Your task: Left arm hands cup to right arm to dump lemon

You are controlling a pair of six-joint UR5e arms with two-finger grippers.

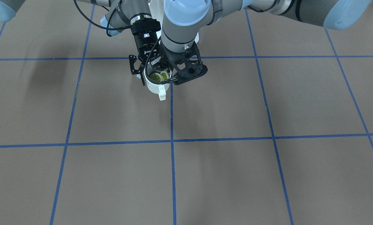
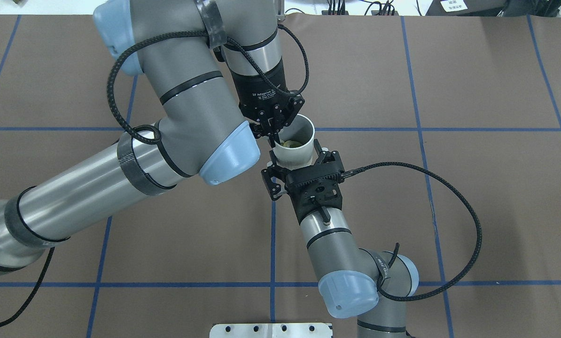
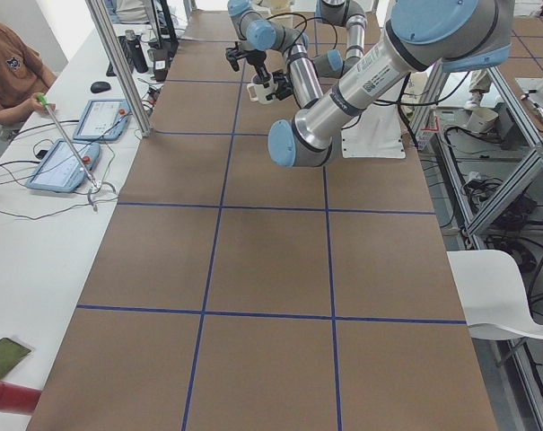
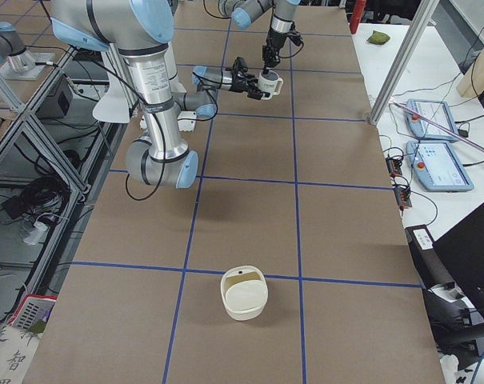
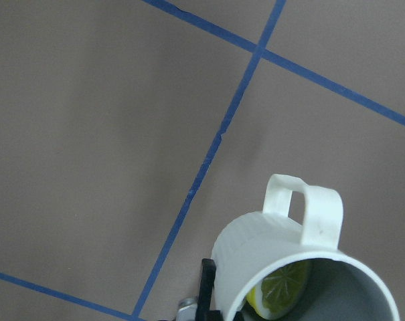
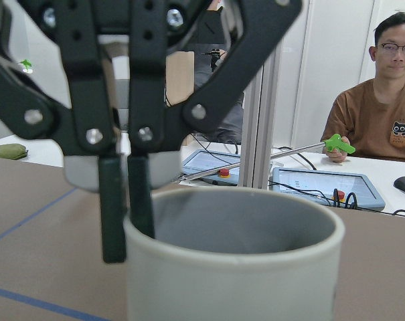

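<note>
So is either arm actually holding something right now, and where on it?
The left pincer pinches the cup by its rim, one finger inside. The right pincer flanks its body; whether it grips cannot be told.

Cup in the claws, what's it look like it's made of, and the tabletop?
Cup: white, opaque, thick-walled with smooth sides and a dull grey inside; ceramic likely, moulded plastic possible.
Tabletop: matte brown sheet, no glare, like paper or board; blue lines look like tape.
</note>
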